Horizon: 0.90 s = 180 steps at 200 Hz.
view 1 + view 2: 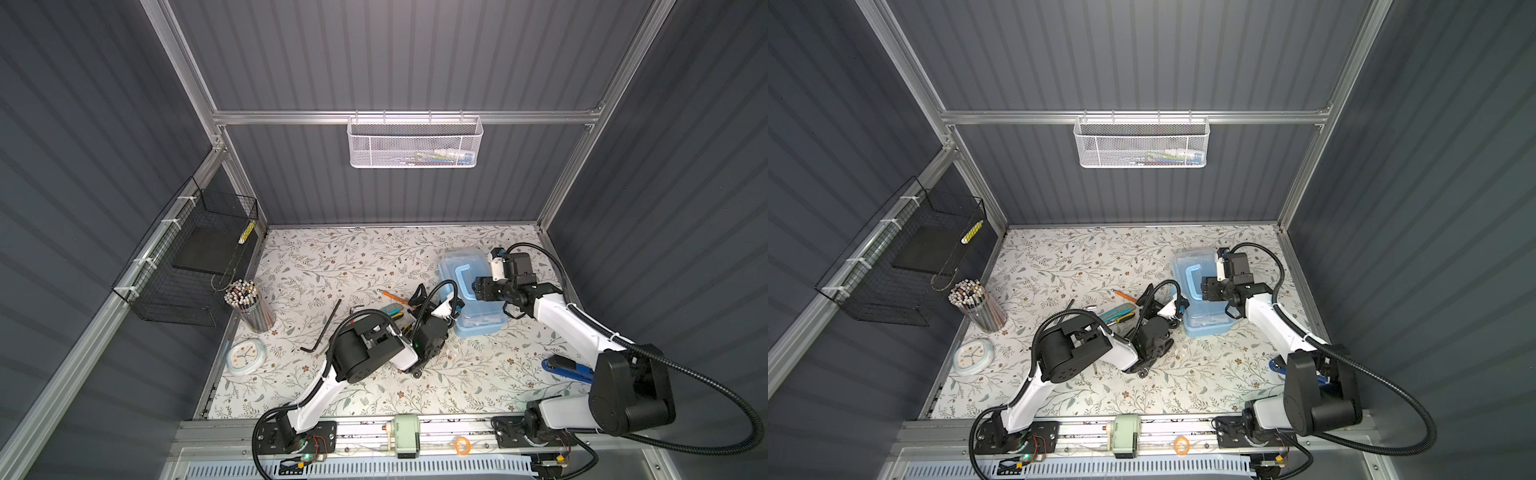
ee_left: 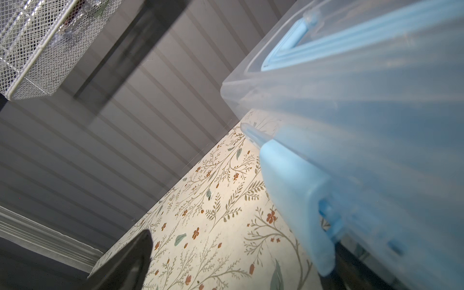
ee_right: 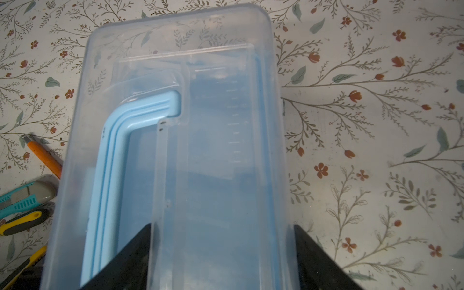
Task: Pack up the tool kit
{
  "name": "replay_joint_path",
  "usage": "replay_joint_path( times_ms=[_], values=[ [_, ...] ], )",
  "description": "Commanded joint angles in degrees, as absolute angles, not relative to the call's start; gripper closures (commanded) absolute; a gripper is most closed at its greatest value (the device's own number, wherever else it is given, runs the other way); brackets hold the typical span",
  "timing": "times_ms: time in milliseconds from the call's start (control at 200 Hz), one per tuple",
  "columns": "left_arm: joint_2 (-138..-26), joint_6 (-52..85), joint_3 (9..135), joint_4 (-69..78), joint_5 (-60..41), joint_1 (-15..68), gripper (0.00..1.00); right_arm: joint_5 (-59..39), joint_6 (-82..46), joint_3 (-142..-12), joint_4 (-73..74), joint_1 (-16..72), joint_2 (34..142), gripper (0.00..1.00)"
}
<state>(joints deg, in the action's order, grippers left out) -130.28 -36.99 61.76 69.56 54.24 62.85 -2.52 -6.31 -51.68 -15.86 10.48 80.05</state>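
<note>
The tool kit box (image 1: 478, 316) is light blue with a clear lid (image 3: 175, 125) and a blue handle (image 3: 108, 160), and it stands closed on the right of the mat. My right gripper (image 1: 478, 289) sits on top of it. One finger rests in the lid's recess beside the handle, the other against the lid's outer edge (image 3: 283, 175). My left gripper (image 2: 241, 241) is open at the box's left side, by the blue latch (image 2: 293, 200). Left of the box lie an orange knife (image 1: 392, 296), a teal cutter (image 3: 22, 198), a yellow-black knife (image 3: 20, 223) and a hex key (image 1: 328, 328).
A blue-handled tool (image 1: 567, 369) lies by the right arm. A cup of pencils (image 1: 251, 309) and a round clock (image 1: 245, 355) stand at the left edge. A black wire basket (image 1: 187, 266) hangs on the left wall, a white mesh basket (image 1: 415, 143) on the back rail.
</note>
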Motion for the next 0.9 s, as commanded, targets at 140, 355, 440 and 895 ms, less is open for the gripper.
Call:
replay_joint_path(
  times_ms=[140,355,440,895],
  values=[
    [-121.8,-32.2,61.3,72.9,51.5,63.8,0.0,-8.8,-6.4,-48.8,-27.4,11.9,83.0,0.27],
    [-116.0,-24.6,57.9,64.8,47.8,63.9,0.0,-9.5,-7.1,-49.1,-26.6,11.2,83.1,0.25],
    [-114.6,-22.4,57.8,60.5,45.8,63.9,0.0,-9.8,-7.5,-49.5,-26.6,11.0,83.2,0.25],
    [-112.4,-14.9,56.3,54.0,42.7,63.9,0.0,-9.7,-8.8,-51.0,-25.8,10.9,84.8,0.23]
  ],
)
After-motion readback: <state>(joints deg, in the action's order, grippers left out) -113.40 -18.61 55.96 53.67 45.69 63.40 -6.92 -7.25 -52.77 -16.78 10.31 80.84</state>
